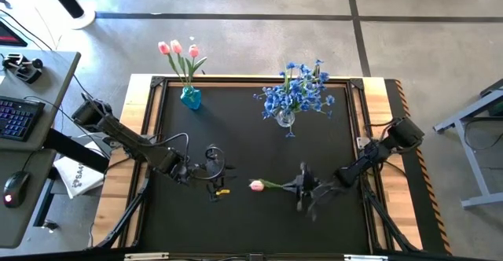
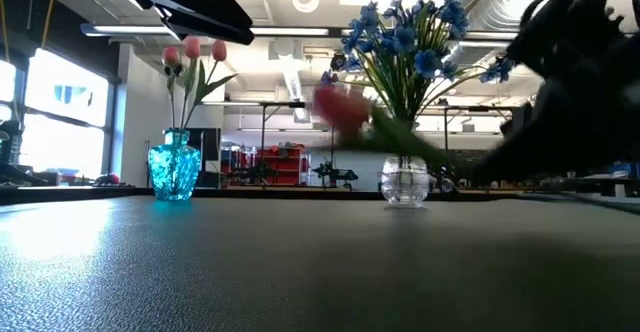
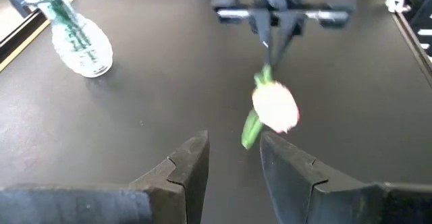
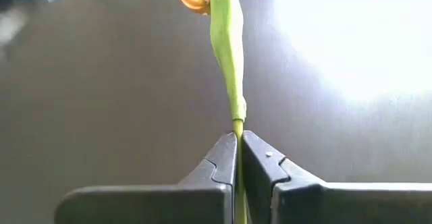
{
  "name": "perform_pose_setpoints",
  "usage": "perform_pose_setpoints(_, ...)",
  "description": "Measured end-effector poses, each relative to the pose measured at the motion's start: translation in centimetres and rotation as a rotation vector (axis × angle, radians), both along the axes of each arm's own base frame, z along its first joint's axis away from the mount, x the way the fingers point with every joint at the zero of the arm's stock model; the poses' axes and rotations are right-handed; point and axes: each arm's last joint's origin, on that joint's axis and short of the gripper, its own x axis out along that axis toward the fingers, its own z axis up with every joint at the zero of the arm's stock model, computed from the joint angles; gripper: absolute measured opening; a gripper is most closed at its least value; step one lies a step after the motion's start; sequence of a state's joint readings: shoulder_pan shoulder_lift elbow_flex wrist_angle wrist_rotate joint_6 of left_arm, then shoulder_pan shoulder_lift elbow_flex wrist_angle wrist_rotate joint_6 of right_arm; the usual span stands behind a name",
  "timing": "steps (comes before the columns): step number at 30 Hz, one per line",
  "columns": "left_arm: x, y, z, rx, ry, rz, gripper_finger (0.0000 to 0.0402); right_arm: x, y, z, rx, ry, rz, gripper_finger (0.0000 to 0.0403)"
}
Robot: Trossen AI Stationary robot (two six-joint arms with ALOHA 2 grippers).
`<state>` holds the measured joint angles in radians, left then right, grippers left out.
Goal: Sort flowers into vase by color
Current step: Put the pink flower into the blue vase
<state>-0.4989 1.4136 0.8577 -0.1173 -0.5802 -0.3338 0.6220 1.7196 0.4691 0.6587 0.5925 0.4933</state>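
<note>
Flowers are sitting sorted at the worktop's far edge: blue blossoms in a clear vase, three tulips in a turquoise vase. The right end effector is clamping a fourth pink tulip by its stem mid-worktop, facing the parted left end effector.

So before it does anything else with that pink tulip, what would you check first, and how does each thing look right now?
1. Grip: right gripper shut on the pink tulip's stem: ok.
2. Tulip off the table, as the low view shows: ok.
3. Left gripper open, facing the bloom, not touching it: ok.
4. Blue vase upright, holding three pink tulips: ok.
5. Clear vase upright, holding only blue flowers: ok.
6. Room in the blue vase's neck for another stem: cannot tell.
</note>
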Motion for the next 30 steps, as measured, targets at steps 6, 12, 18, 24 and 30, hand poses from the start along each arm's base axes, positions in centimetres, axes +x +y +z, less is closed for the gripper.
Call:
perform_pose_setpoints(6, -0.5, -0.7, -0.1, 0.019, 0.017, -0.028, 0.0122, -1.6, -1.0, 1.8, -0.005, -0.338, 0.048, 0.0003)
perform_pose_setpoints(12, -0.4, -0.7, -0.1, 0.019, -0.010, -0.007, 0.0122, -3.0, -0.6, 4.3, -0.095, -0.597, 0.155, 0.0002)
perform_pose_setpoints(18, 0.1, -0.8, -0.2, 0.020, -0.213, -0.125, 0.0122, -2.0, 0.9, 6.2, -0.182, -0.688, 0.243, 0.0001)
perform_pose_setpoints(24, 1.1, -1.3, -0.6, 0.069, -0.417, -0.320, 0.0122, -1.0, 2.0, 7.7, -0.234, -0.779, 0.328, 0.0001)
perform_pose_setpoints(30, 3.6, -2.9, -1.2, 0.264, -0.504, -0.446, 0.0122, -0.2, 2.4, 8.8, -0.274, -0.823, 0.310, 0.0001)
